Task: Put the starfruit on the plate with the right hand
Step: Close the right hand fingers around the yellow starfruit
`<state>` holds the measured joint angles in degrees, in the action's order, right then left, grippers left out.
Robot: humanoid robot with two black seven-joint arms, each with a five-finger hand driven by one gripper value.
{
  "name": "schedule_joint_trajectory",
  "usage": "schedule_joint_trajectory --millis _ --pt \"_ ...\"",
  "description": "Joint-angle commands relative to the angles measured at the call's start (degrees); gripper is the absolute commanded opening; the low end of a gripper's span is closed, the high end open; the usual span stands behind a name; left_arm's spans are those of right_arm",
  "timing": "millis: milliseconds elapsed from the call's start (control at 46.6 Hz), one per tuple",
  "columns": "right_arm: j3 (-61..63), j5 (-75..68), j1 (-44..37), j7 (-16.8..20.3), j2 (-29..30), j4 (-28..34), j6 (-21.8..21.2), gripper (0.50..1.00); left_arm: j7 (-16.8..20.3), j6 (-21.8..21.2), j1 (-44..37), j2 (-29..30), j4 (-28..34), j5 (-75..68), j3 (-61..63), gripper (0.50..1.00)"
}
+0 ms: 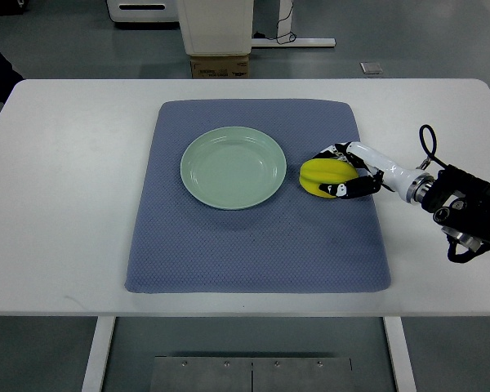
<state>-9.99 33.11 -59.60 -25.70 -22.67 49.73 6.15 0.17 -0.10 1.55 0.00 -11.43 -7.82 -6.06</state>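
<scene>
Starfruit (321,175), yellow, lay on a blue mat (253,245) near its right edge, just beside a green plate (198,184), with the right hand's (349,173) fingers curled around it.

One starfruit (322,176); one plate (233,168) (green); one mat (253,245); one hand (353,171).

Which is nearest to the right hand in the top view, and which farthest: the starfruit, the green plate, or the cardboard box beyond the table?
1. Starfruit: on the mat's right side, the right hand's fingers around it.
2. Green plate: just left of the fruit, mat centre.
3. Cardboard box: on the floor past the table's far edge.
</scene>
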Motion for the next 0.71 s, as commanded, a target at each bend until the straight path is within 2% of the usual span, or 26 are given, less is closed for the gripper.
schedule_joint_trajectory --millis 0,365,687 --pt "0.32 -0.07 -0.17 -0.14 -0.01 -0.07 0.00 0.500 0.00 -0.07 -0.05 0.00 0.00 0.00 -0.01 1.000" --pt "0.76 -5.16 0.27 -0.93 -0.18 -2.09 -0.09 0.500 0.00 0.01 -0.05 0.00 0.00 0.00 -0.01 1.000" --pt "1.90 -6.66 0.54 -4.35 -2.12 -2.71 -0.17 0.500 0.00 0.01 0.03 0.00 0.00 0.00 -0.01 1.000"
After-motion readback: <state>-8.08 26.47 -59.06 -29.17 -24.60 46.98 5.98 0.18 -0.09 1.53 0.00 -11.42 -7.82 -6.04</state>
